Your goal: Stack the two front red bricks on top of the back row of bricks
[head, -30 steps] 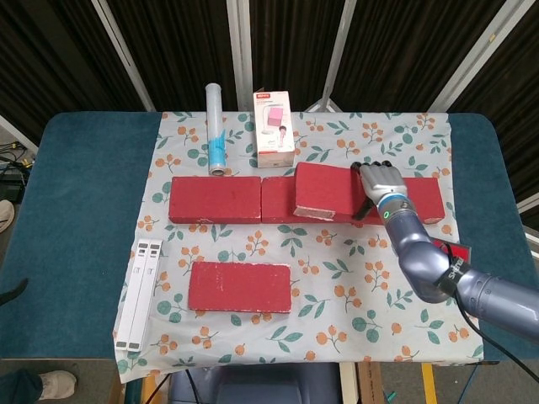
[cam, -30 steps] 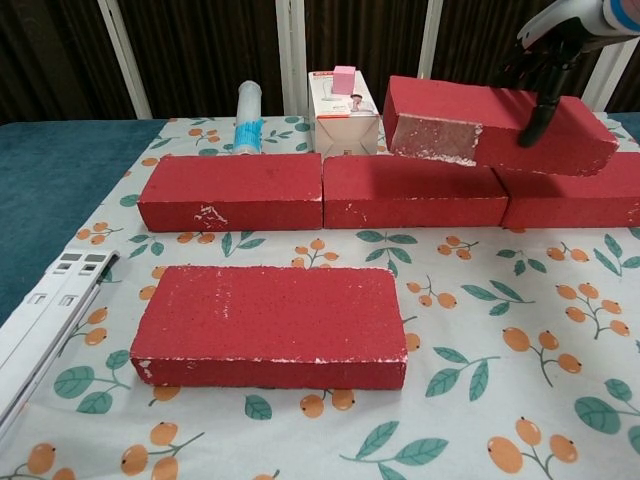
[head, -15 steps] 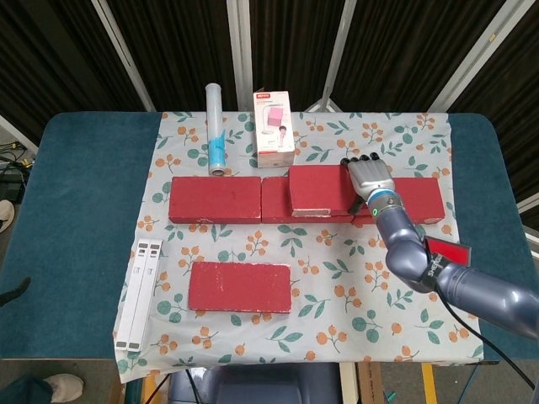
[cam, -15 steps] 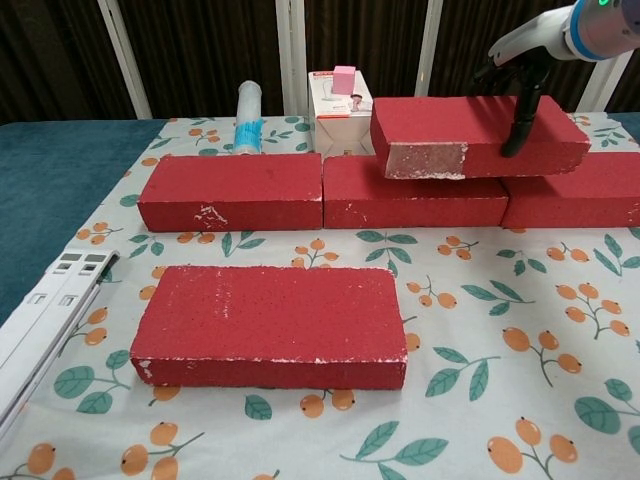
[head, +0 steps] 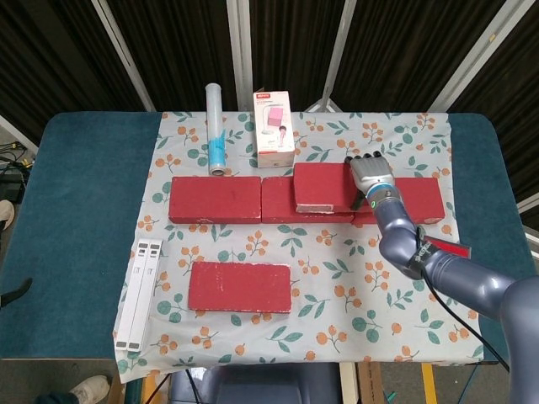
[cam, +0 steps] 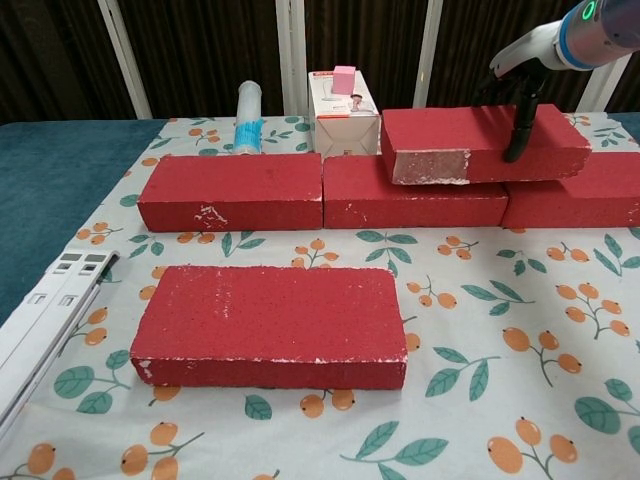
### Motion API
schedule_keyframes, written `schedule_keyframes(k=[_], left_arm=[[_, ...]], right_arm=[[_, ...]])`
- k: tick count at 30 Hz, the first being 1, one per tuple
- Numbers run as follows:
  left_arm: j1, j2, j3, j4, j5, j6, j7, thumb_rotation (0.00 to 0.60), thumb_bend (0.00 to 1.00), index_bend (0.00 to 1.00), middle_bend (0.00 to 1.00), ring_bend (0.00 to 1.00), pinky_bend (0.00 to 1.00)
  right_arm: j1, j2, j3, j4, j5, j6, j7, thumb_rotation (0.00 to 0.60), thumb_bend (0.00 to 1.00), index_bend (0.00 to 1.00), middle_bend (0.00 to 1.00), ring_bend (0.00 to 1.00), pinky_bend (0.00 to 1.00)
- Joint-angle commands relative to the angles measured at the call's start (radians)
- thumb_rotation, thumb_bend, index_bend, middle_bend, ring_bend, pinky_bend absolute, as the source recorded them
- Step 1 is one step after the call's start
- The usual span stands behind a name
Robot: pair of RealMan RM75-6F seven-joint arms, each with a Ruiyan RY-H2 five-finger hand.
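Three red bricks form the back row: left, middle and right. A further red brick is held just above them, spanning the middle and right bricks. My right hand holds this upper brick at its right end, and a dark finger reaches down over the brick's top near the front edge. Another red brick lies alone at the front of the floral cloth. A dark finger of my left hand shows at the head view's left edge.
Behind the row stand a white and pink carton and a lying tube. Two white strips lie at the cloth's left edge. The cloth covers a blue table.
The held brick came down from a tilt toward the back row and is now held nearly flat just above it. My right hand stayed on its right end.
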Motion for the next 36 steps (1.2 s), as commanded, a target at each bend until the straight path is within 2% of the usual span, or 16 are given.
schedule_keyframes(k=[1,7,36], left_arm=[[0.000,0.000,-0.001,-0.001,-0.002,0.001,0.001,0.600,0.00,0.05,0.00,0.00,0.13],[0.000,0.000,0.000,-0.001,-0.002,0.001,0.001,0.600,0.00,0.05,0.00,0.00,0.13],[-0.001,0.005,-0.003,-0.004,-0.009,-0.003,-0.018,0.600,0.00,0.05,0.00,0.00,0.13]], right_arm=[[0.021,-0.013,-0.032,0.027,0.036,-0.009,-0.004,0.600,0.07,0.37,0.31,0.12,0.00],[0.041,-0.018,-0.070,0.042,0.075,-0.020,0.001,0.600,0.07,0.37,0.31,0.12,0.00],[0.097,-0.047,-0.126,0.045,0.082,-0.037,0.100,0.600,0.07,0.37,0.31,0.12,0.00]])
